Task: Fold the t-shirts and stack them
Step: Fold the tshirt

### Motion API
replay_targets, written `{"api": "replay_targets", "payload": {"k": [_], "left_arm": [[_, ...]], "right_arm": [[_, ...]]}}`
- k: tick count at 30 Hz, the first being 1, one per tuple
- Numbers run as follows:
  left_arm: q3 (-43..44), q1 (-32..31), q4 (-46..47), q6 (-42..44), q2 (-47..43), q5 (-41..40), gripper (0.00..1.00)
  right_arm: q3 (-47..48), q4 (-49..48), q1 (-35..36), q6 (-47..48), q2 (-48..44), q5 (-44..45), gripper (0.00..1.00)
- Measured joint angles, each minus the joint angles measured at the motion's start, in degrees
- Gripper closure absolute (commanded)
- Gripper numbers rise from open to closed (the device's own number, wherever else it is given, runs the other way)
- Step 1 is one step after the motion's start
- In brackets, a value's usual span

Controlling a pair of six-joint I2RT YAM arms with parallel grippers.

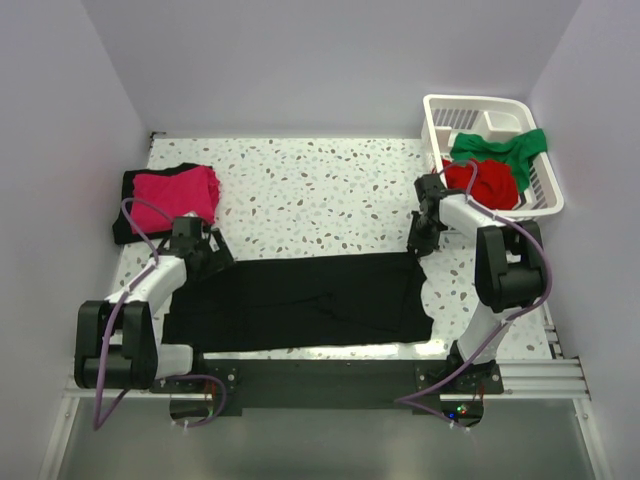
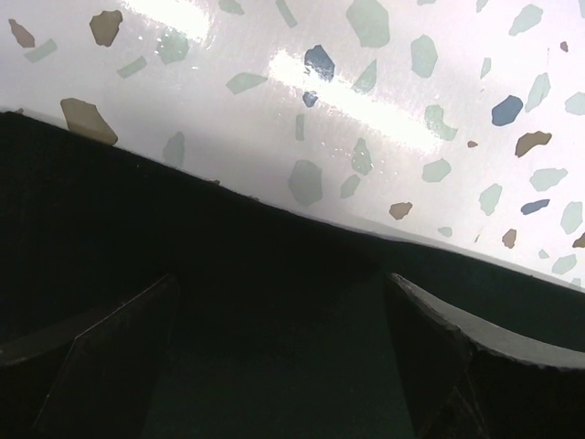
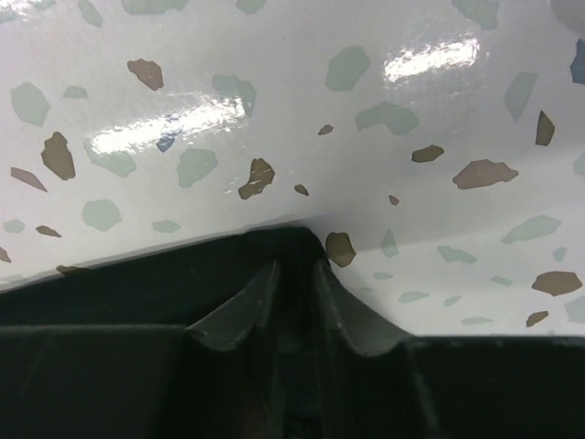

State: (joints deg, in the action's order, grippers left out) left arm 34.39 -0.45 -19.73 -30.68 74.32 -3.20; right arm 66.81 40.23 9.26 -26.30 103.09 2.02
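1. Black t-shirt (image 1: 300, 300): spread flat as a wide, roughly rectangular sheet of soft matte cloth on the near part of the table (image 1: 320, 190), between the two arms. Far edge gently wavy in the left wrist view (image 2: 183, 247).
2. Right gripper (image 1: 418, 245): down at the far right corner of that sheet. In its own view (image 3: 294, 274), jaws nearly closed, just opening to let go of a small raised peak of the dark fabric (image 3: 110, 302) between the pale, tapered fingers (image 3: 242, 311).
3. Left gripper (image 1: 205, 250): low over the far left edge of the same sheet. In its own view (image 2: 283, 293), jaws spread wide, flat dark cloth lying between the two ribbed fingers (image 2: 475, 352), nothing gripped.
4. Pink t-shirt (image 1: 180, 192): folded into a compact, slightly rumpled square at the far left, resting on folded black cloth (image 1: 128, 215) that shows around its left and near sides.
5. Red t-shirt (image 1: 485, 182) and green t-shirt (image 1: 505, 148): bunched in soft heaps, green draped over the rim, in the basket (image 1: 470, 105) at the far right, a white slatted plastic tub with rounded corners.
6. Tabletop: glossy white, speckled with green, brown and blue chips, terrazzo-like.
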Motion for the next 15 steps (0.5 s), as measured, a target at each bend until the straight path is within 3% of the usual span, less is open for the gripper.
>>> {"api": "replay_targets", "payload": {"k": [5, 10, 15], "left_arm": [[0.0, 0.0, -1.8, 0.0, -1.0, -0.1, 0.01], [1.9, 0.0, -5.7, 0.0, -4.3, -0.1, 0.01], [6.1, 0.0, -6.5, 0.0, -7.9, 1.1, 0.02]], "right_arm": [[0.2, 1.4, -0.2, 1.0, 0.0, 1.8, 0.48], [0.9, 3.8, -0.3, 2.1, -1.3, 2.8, 0.38], [0.9, 4.9, -0.7, 3.3, -6.1, 1.0, 0.35]]}}
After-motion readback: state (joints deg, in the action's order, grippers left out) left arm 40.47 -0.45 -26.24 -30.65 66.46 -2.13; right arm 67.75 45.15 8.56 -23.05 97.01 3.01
